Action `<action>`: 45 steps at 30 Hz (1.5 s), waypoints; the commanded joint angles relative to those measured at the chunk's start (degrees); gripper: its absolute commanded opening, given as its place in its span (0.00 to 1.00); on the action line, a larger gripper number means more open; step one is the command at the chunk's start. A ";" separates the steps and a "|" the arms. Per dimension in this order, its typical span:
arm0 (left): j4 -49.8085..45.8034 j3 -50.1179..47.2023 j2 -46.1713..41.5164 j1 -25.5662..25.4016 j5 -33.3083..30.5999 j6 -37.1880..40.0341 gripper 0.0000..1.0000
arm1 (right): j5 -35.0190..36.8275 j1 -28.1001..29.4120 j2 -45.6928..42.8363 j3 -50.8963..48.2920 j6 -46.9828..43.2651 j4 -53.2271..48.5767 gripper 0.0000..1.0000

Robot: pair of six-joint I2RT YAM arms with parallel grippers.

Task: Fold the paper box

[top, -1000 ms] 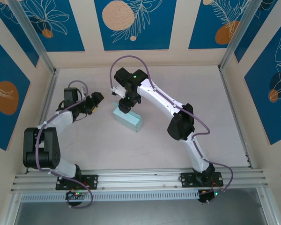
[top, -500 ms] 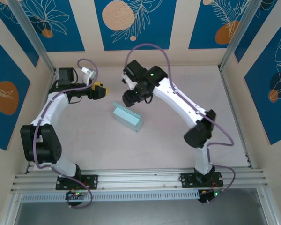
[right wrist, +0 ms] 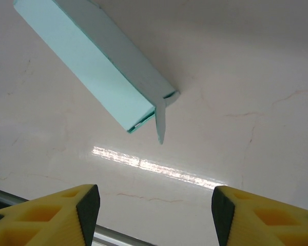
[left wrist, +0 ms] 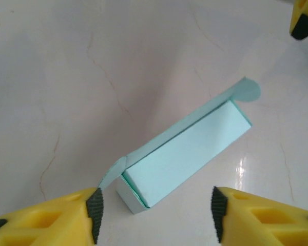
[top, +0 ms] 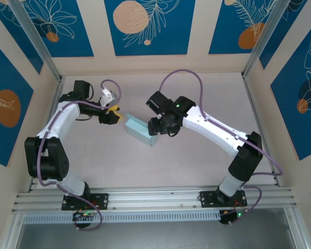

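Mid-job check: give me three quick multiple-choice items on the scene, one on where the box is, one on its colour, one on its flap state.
1. The paper box lies:
A) on the table between the left gripper and the right gripper
B) clamped in the left gripper
C) at the table's far edge

2. Its colour is:
A) yellow
B) pale mint-blue
C) white

3. Its end flap is:
A) tucked shut
B) torn off
C) sticking out loose

Key: 1 A, the top view shows it lying free between both open grippers. 2 B, both wrist views show that tint. 3 C, the right wrist view shows the flap jutting from the end.
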 commanded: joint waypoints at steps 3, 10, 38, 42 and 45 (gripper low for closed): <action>-6.88 5.95 6.54 -4.62 -7.89 6.08 0.58 | 1.98 1.08 -1.12 -0.16 5.50 1.88 0.61; -9.19 9.69 9.32 -5.96 -9.76 7.00 0.57 | 2.08 1.08 -1.26 -1.03 6.30 2.23 0.58; -10.94 14.51 14.97 -10.27 -14.84 2.75 0.15 | 3.21 -0.88 6.32 2.21 5.73 1.91 0.52; -8.25 12.36 13.16 -10.75 -15.70 0.64 0.11 | 4.45 -1.97 5.79 2.52 4.47 1.18 0.51; -4.81 9.00 10.55 -11.23 -16.90 -0.07 0.04 | 5.05 -2.80 4.39 2.91 2.00 1.07 0.52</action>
